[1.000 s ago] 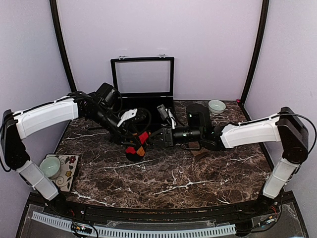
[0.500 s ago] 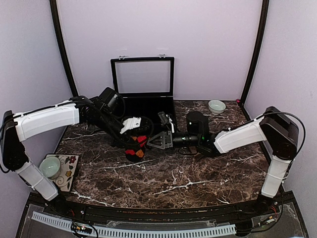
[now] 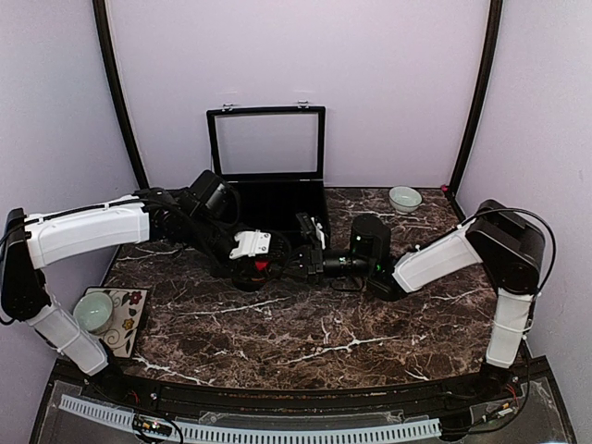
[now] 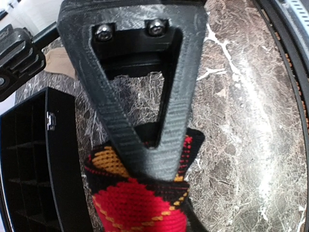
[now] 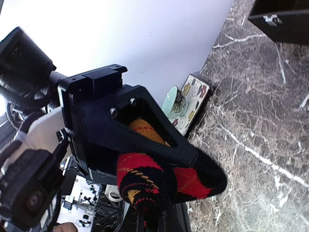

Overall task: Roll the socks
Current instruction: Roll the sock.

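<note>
Over marble table (image 3: 324,342), left gripper (image 3: 252,265) and right gripper (image 5: 150,220) pinch argyle sock (image 4: 140,208) (between them).

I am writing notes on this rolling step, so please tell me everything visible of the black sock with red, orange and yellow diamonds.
The black knitted sock with red, orange and yellow argyle diamonds is soft fabric, bunched into a thick fold over the dark marble table. The left gripper clamps it across the fold; the right gripper, shut, pinches its narrowed end. Whether it touches the table is unclear.
</note>
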`<state>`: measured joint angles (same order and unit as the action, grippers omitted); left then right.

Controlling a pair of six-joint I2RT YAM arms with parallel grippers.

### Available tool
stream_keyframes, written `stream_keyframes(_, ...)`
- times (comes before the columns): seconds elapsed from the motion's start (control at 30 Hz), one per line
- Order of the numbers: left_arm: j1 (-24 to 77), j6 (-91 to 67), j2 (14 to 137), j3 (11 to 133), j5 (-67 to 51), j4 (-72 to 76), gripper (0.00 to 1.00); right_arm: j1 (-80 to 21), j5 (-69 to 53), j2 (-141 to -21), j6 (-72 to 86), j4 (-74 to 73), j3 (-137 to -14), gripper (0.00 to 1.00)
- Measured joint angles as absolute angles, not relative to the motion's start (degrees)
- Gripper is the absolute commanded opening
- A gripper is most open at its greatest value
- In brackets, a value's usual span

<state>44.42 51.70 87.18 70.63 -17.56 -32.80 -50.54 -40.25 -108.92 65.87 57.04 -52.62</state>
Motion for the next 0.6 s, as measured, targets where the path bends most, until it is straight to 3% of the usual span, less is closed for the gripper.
stream_keyframes(0.2,45.67,52.27,87.02,69.71,-12.64,-31.46,0.03,-50.54,-40.47,-109.43,67.94,56.14,-52.93,0.02)
stream_keyframes(0.27,45.67,51.86,87.02,69.73,-12.32,-31.38,0.0,-50.54,-40.25,-109.43,68.23,55.81,-53.12,0.11)
stream_keyframes(0.33,45.65,51.0,87.02,69.91,-12.47,-31.73,0.0,-50.54,-40.23,-109.43,68.14,55.2,-53.34,0.29)
stream_keyframes(0.4,45.6,49.76,87.02,70.43,-13.82,-32.75,0.0,-50.54,-40.21,-109.25,67.29,54.72,-53.39,0.4)
stream_keyframes(0.5,45.04,46.92,87.15,72.14,-19.25,-35.22,0.0,-50.59,-39.75,-107.2,61.76,51.37,-53.06,0.51)
stream_keyframes(0.6,42.83,42.65,87.79,74.59,-30.17,-37.52,0.0,-50.78,-38.5,-101.8,52.82,45.54,-52.53,0.53)
